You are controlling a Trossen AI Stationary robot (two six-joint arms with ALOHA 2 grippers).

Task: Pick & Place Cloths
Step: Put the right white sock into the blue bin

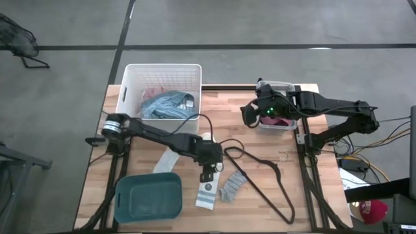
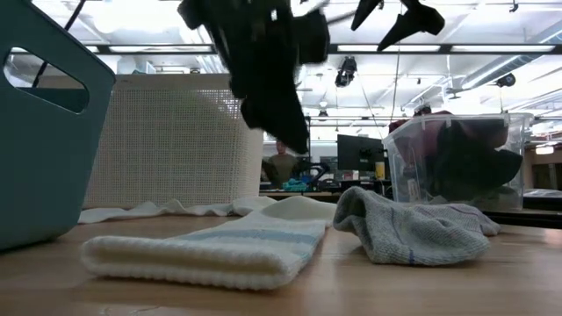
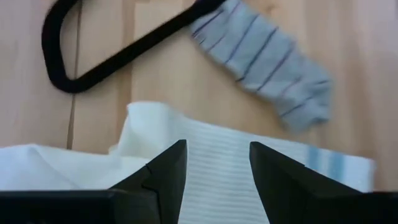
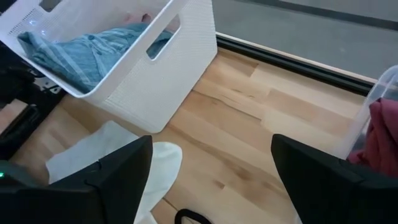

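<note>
Both arms are dark, nearly black, built of slim links between chunkier joints. The left arm [image 1: 153, 134] has a round silver-grey cap at its shoulder joint. The right arm [image 1: 338, 107] shows a small green light near its wrist, with loose cables trailing from its base. Each end effector [image 3: 217, 180] ends in two matte black wedge-shaped fingers [image 4: 112, 174].

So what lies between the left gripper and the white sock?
Nothing: in the left wrist view the open left gripper hangs directly over the white sock.
</note>
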